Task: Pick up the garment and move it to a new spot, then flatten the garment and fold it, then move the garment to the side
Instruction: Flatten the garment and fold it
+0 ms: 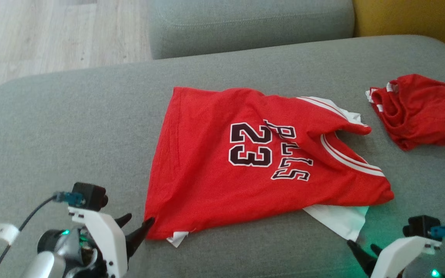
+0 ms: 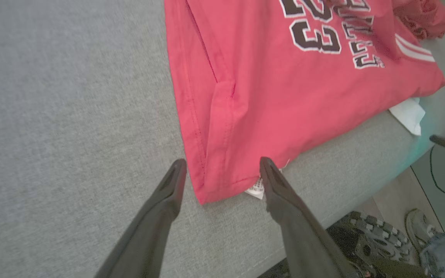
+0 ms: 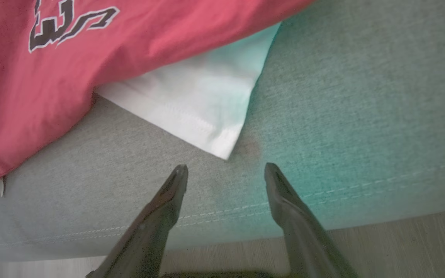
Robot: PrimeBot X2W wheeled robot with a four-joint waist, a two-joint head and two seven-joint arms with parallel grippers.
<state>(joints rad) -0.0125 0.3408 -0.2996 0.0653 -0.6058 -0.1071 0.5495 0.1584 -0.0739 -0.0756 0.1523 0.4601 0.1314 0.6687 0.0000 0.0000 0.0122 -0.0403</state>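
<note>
A red jersey (image 1: 207,173) printed with "23" lies spread and somewhat wrinkled on the grey cushion (image 1: 72,127). A white part (image 1: 338,220) sticks out from under its near right side. My left gripper (image 1: 139,221) is open right at the jersey's near left corner. In the left wrist view, that corner of the jersey (image 2: 284,96) lies between the spread fingers of the left gripper (image 2: 222,162). My right gripper (image 1: 361,245) is open just short of the white part's corner (image 3: 191,104), with bare cushion between the fingers of the right gripper (image 3: 224,166).
A second red garment (image 1: 419,110) lies bunched at the cushion's right. Behind are a grey backrest (image 1: 245,23), a yellow cushion (image 1: 408,15) and wood floor (image 1: 52,31). The cushion's front edge runs just below both grippers. A shoe (image 2: 415,227) rests on the floor.
</note>
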